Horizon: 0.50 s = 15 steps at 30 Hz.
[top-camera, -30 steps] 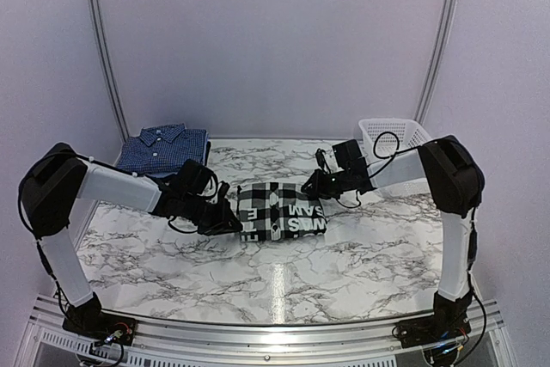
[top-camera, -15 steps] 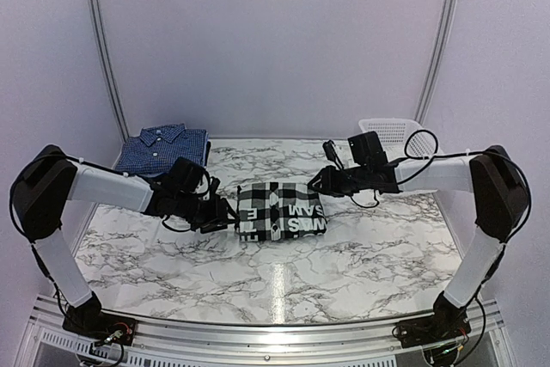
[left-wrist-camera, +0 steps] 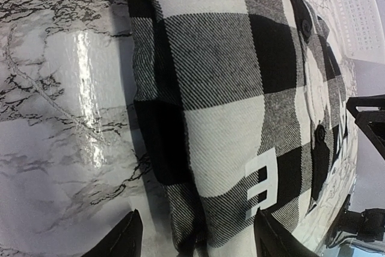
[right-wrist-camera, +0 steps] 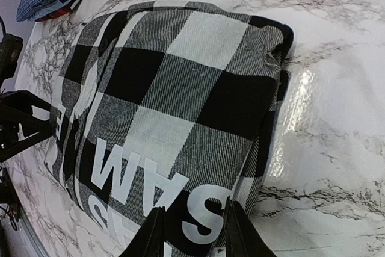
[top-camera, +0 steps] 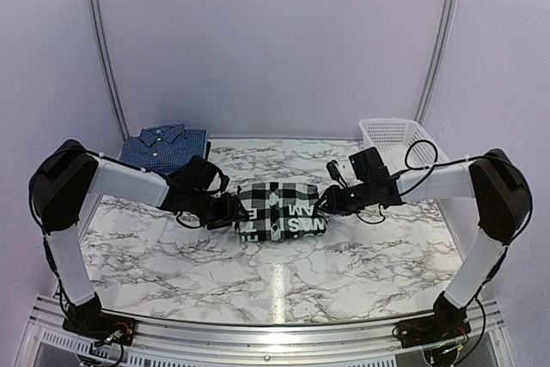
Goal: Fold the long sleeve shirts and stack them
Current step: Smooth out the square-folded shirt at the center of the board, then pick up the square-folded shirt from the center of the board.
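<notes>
the folded black-and-white checked shirt (top-camera: 282, 211) is shown at the centre of the worktop (top-camera: 172, 255), white lettering uppermost. the left tool (top-camera: 234, 211) is set at its 9 o'clock edge, fingers (left-wrist-camera: 123, 239) spread wide, with the cloth edge lying loose between them. the right tool (top-camera: 325, 202) is set at its 3 o'clock edge, cloth filling the gap between its fingers (right-wrist-camera: 148, 238); whether the cloth is pinched cannot be told. folded dark blue shirts (top-camera: 163, 145) are stacked at 10 o'clock, a white basket (top-camera: 395, 135) at 2 o'clock.

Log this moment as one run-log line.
checked shirt: folded, centre | left end effector: open, straddling its edge | right end effector: astride opposite edge, grip unclear | blue shirt: folded, far-left
</notes>
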Motion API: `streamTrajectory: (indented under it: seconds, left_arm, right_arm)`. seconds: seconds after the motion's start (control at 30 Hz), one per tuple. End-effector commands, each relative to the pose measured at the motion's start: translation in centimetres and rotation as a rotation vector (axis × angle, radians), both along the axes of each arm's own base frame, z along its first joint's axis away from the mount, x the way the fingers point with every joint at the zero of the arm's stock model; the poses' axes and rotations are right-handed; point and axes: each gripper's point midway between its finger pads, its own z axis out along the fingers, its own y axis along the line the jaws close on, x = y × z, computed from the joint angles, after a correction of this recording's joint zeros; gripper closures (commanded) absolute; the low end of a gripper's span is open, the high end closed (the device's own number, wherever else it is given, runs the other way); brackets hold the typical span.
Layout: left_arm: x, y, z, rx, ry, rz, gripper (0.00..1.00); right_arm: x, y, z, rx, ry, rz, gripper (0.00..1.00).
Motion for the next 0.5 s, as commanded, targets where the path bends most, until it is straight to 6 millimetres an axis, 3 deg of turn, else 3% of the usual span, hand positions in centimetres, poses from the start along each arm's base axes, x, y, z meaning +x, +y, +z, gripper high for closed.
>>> streamTrajectory:
  seconds: [0.0, 0.23, 0.47]
  left_arm:
    - [0.1, -0.2, -0.7, 0.063, 0.004, 0.007, 0.37]
    - [-0.7, 0.6, -3.2, 0.14, 0.075, 0.049, 0.44]
    - [-0.7, -0.4, -4.1, 0.156, 0.095, 0.057, 0.51]
  right_arm:
    - [-0.2, 0.0, 0.0, -0.026, -0.024, 0.012, 0.7]
    - [-0.4, -1.2, -1.4, -0.081, -0.014, -0.024, 0.71]
    - [-0.8, -1.2, -2.7, -0.091, 0.011, -0.023, 0.71]
